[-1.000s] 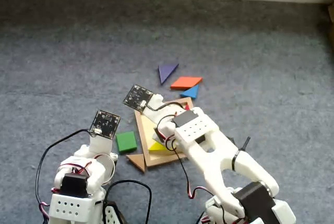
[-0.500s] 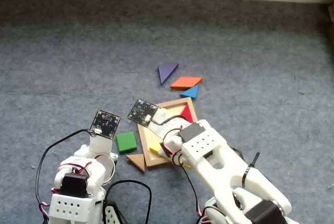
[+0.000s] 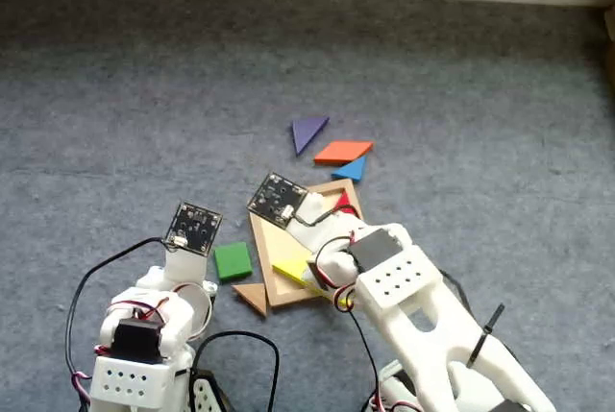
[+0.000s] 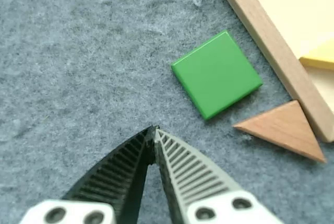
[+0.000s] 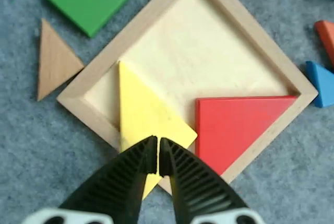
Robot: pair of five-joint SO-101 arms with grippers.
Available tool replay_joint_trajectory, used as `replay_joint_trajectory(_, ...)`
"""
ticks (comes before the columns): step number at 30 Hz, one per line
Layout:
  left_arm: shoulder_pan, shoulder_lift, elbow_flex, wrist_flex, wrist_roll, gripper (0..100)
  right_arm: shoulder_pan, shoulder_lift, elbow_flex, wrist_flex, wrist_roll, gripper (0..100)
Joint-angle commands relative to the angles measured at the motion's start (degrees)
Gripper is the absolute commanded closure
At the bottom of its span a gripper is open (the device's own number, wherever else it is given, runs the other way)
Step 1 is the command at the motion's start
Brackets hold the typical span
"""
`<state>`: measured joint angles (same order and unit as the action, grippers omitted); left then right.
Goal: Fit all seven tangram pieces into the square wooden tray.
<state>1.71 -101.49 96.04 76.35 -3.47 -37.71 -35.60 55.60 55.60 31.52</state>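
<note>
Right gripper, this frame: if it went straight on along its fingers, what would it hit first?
Most likely the yellow triangle: the shut right gripper points at the part of it lying across the wooden tray rim. How far above it the tips sit is unclear.

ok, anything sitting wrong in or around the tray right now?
Yes. The yellow triangle is not seated. It lies askew, with one corner riding over the rim of the wooden tray and sticking out onto the carpet, just under the shut right hand. The red triangle looks flat in its corner.
</note>
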Motion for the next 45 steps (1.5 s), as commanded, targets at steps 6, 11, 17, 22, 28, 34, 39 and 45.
replay_joint_trajectory(6,-0.7,-1.7,1.2,0.4,-0.4,99,-5.2,-3.5,0.0,9.1,-9.1,98.0)
replay_joint_trajectory(11,-0.7,-1.7,1.2,0.4,-0.4,99,-10.1,-3.5,-0.4,10.3,-16.1,98.0)
replay_joint_trajectory(17,-0.7,-1.7,1.2,0.4,-0.4,99,-10.0,-2.9,0.5,10.2,-21.5,98.0)
replay_joint_trajectory(22,-0.7,-1.7,1.2,0.4,-0.4,99,-3.9,-2.9,7.3,3.8,-22.2,98.0)
replay_joint_trajectory(28,-0.7,-1.7,1.2,0.4,-0.4,99,5.4,-3.6,13.2,-1.5,-21.7,97.8)
replay_joint_trajectory(34,-0.7,-1.7,1.2,0.4,-0.4,99,10.6,-3.6,10.4,-1.5,-13.6,97.8)
replay_joint_trajectory(39,-0.7,-1.7,1.2,0.4,-0.4,99,10.9,-3.6,6.7,-1.0,-13.5,97.8)
replay_joint_trajectory(45,-0.7,-1.7,1.2,0.4,-0.4,99,10.9,-3.6,5.7,-1.5,-13.5,97.8)
